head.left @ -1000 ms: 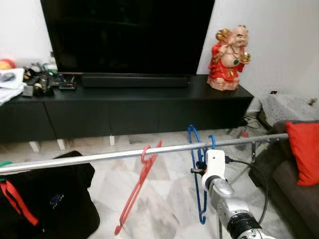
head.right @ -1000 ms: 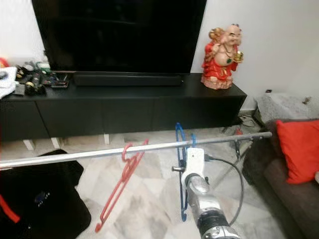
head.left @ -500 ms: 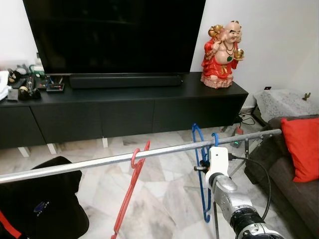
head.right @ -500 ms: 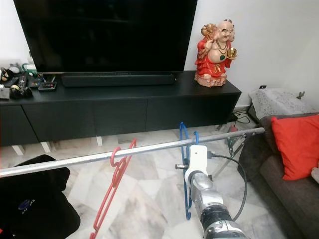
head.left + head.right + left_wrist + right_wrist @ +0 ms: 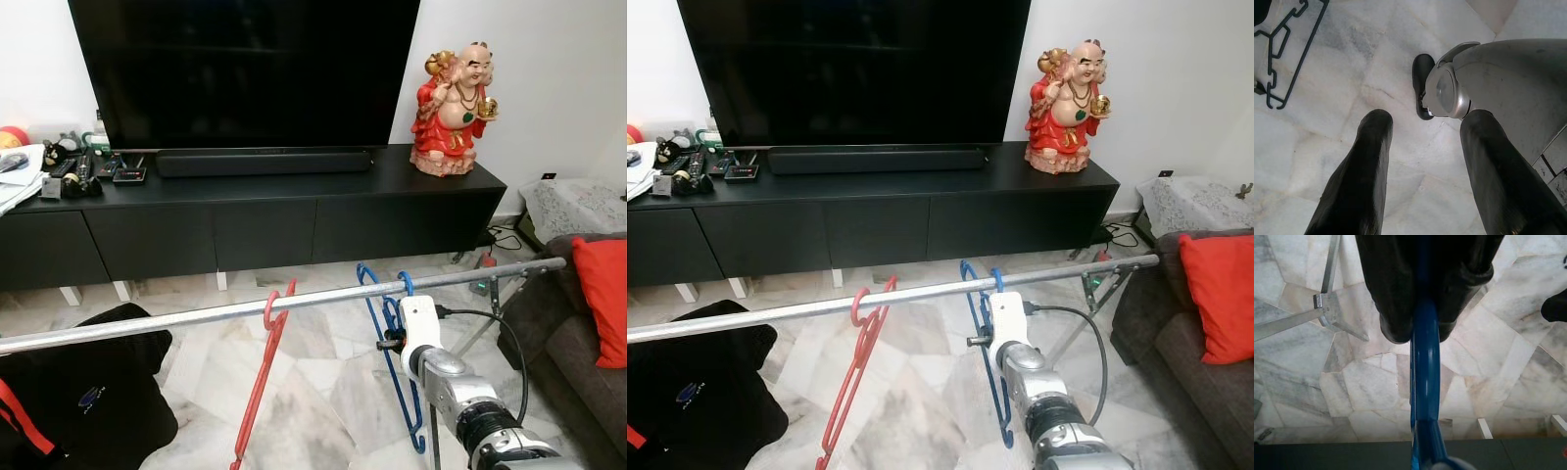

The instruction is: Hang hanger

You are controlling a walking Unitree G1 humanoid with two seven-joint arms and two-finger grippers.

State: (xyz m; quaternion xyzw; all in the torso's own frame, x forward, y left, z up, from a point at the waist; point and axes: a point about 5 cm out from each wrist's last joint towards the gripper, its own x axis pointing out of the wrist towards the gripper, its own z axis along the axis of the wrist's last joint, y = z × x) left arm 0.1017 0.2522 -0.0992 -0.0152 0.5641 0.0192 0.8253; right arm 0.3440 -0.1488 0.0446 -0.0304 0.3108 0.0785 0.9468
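We see a long metal rail (image 5: 294, 303) running across the room above the marble floor (image 5: 323, 382), in front of a black TV cabinet (image 5: 255, 211). The blue hanger (image 5: 392, 333) hangs with its hook over the rail, towards the rail's right end, and its body drops towards the floor. Our right gripper (image 5: 1418, 325) is at the blue hanger just below the rail; in the right wrist view its two black fingers (image 5: 1391, 293) are pressed together on the blue plastic bar, pinching it between them. A red hanger (image 5: 263, 377) hangs on the same rail near its middle, well apart from the blue one.

Our left gripper (image 5: 1422, 166) hangs low over the floor with its fingers (image 5: 1359, 181) spread and nothing between them; a black hanger (image 5: 1288, 46) lies flat on the floor beyond it.

On the cabinet stand a television (image 5: 245, 73), a soundbar (image 5: 263, 161) and a red figurine (image 5: 454, 108) at the right end. A black bag (image 5: 83, 392) sits on the floor under the rail's left end, and a red cushion (image 5: 602, 299) rests on a sofa at the right.
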